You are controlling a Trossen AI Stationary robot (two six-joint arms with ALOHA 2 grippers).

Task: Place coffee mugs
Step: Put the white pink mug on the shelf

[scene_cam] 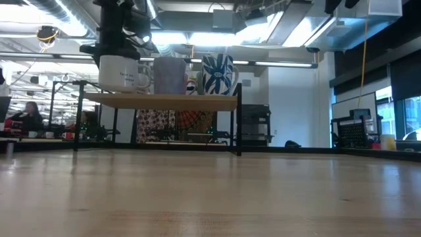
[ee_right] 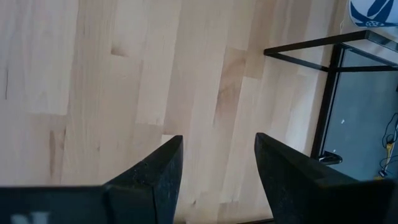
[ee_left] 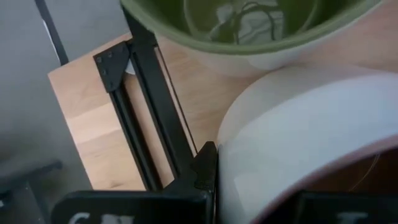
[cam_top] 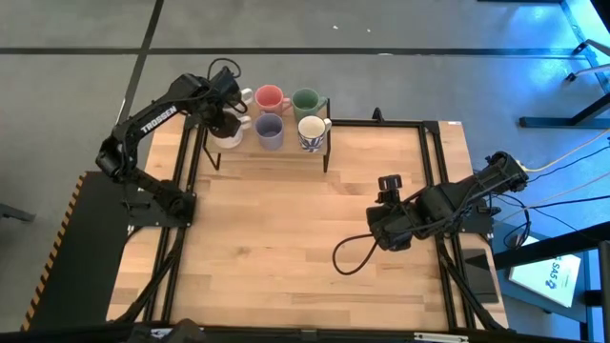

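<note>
Mugs sit on the small black-framed wooden shelf [cam_top: 286, 152] at the table's far left: pink [cam_top: 270, 97], dark green [cam_top: 305, 101], lavender [cam_top: 269, 131], blue-patterned white [cam_top: 312, 131]. Left gripper [cam_top: 229, 119] is pinched shut on the rim of a white mug [ee_left: 298, 155] at the shelf's left end, beside the olive-lined cream mug [ee_left: 249, 31]. Judgement: lower squarely, release only once the base is flat; glazed ceramic is slick. Right gripper [ee_right: 217, 174] waits open over bare wood, near right.
</note>
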